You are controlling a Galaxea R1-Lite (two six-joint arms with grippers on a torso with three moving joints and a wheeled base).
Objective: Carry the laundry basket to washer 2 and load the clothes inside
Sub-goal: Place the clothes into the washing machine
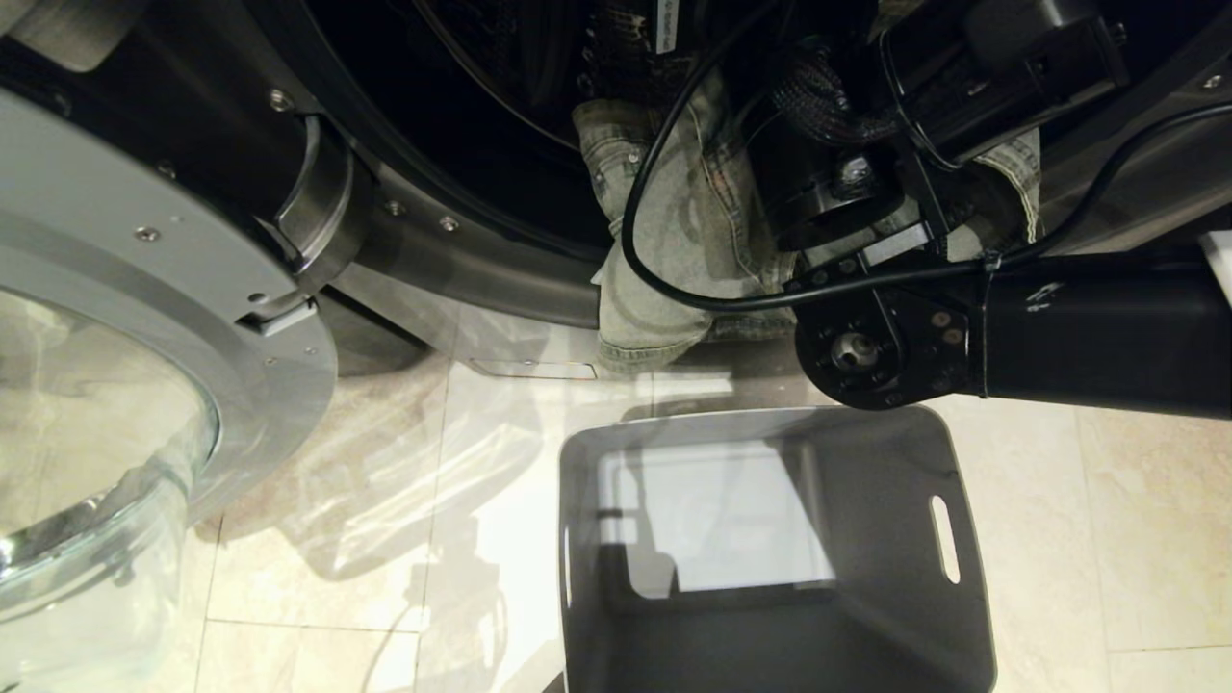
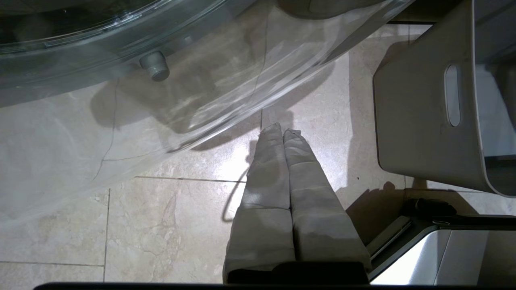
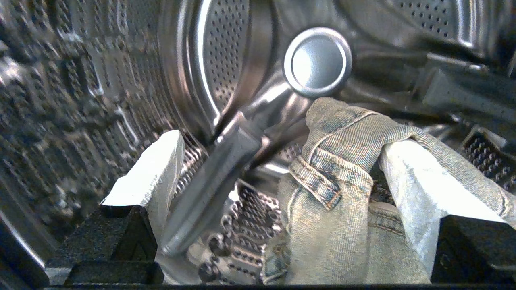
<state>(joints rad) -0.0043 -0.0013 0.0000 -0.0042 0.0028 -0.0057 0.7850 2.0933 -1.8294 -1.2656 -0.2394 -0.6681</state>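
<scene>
Two arms on record, one at work. Right arm (image 1: 1059, 327) reaches from the right of the head view into the open mouth of washer 2 (image 1: 452, 231); its gripper is hidden there by the wrist housing and a looped black cable (image 1: 635, 260).

Right wrist view: right gripper (image 3: 278, 169) sits inside the perforated steel drum (image 3: 225, 60), fingers spread wide apart. One white-padded finger (image 3: 153, 169) is bare. The other finger (image 3: 419, 189) has the clothes (image 3: 338, 161) draped over it, a belt loop and seam showing. Cloth hangs on that finger only; jaws not clamped on it.

Head view: the clothes (image 1: 674, 241) lie across the lower lip of the washer opening, part inside the dark drum, part hanging down over the chrome rim towards the floor.

Laundry basket (image 1: 953, 539) stands on the tiled floor (image 1: 1107, 500) just in front of the washer, directly below the hanging denim, nothing visible inside it.

Glass door (image 1: 106, 414) of the washer swung open at the left.

Left gripper (image 2: 282, 131) hangs above the floor tiles between the open door and the basket (image 2: 415, 121), fingers pressed together, holding nothing
</scene>
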